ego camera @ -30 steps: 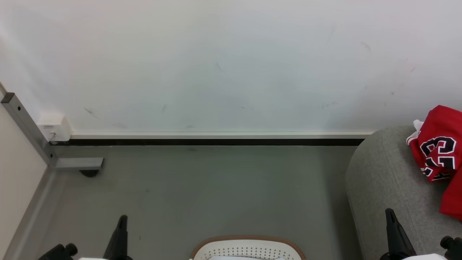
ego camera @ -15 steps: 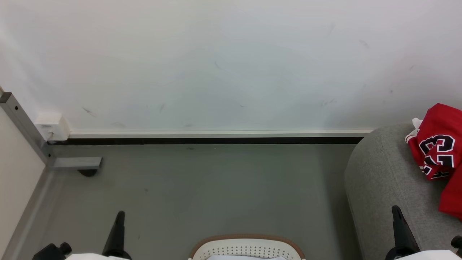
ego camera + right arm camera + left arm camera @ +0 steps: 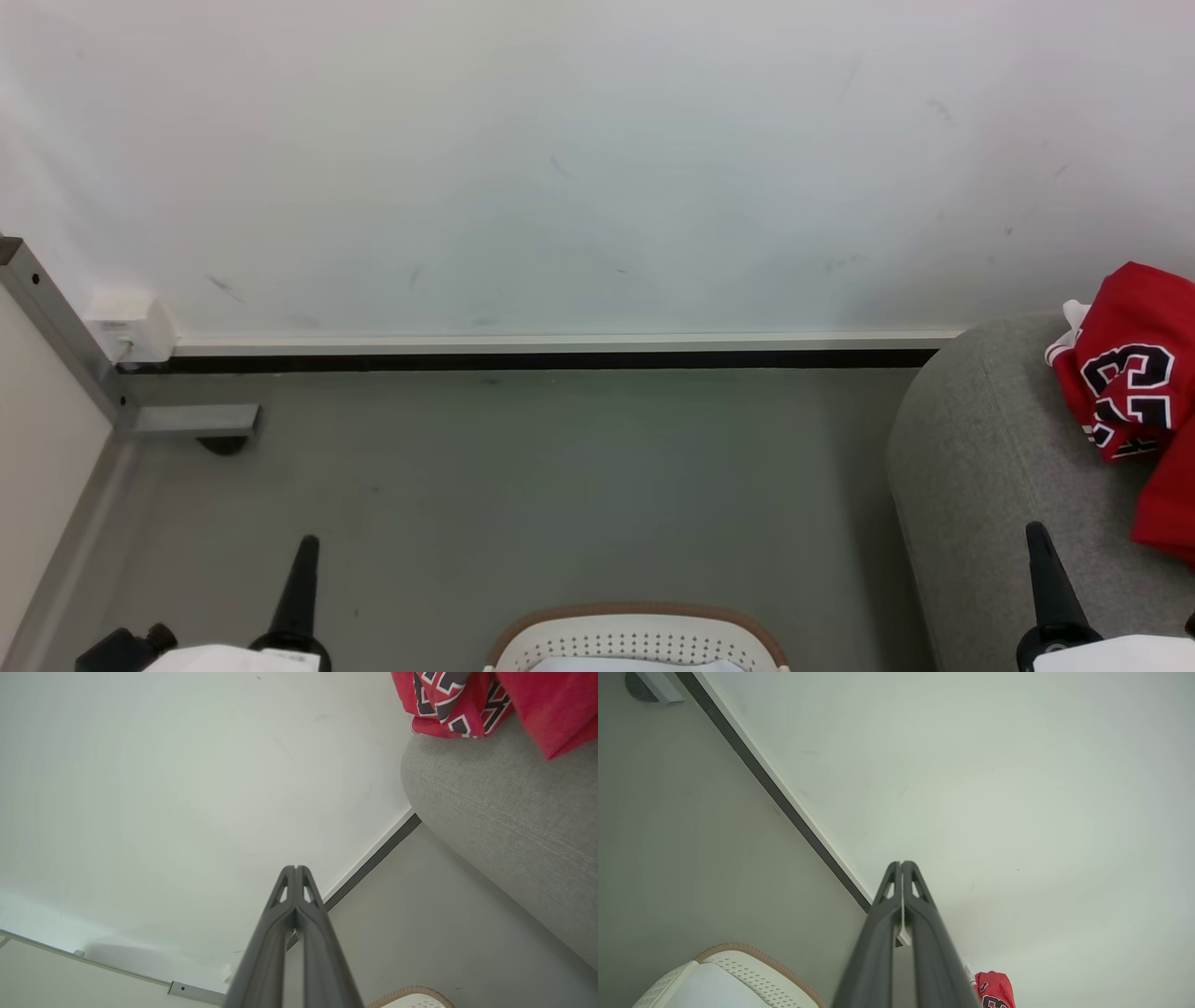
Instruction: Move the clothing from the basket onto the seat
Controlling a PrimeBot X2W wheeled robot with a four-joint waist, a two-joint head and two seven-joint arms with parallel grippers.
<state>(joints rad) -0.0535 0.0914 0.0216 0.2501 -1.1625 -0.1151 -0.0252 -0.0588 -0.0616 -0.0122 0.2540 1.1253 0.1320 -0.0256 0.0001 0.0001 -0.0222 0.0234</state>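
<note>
The left gripper [image 3: 304,558] and the right gripper [image 3: 1039,549] stand at the lower corners of the head view, fingers pointing up, each pair pressed together and holding nothing. The bright red jersey with a black 23 [image 3: 1132,373] lies on the large grey woven-fabric seat [image 3: 980,448], well apart from the oval white perforated plastic basket [image 3: 635,612], which sits low between the two arms.
</note>
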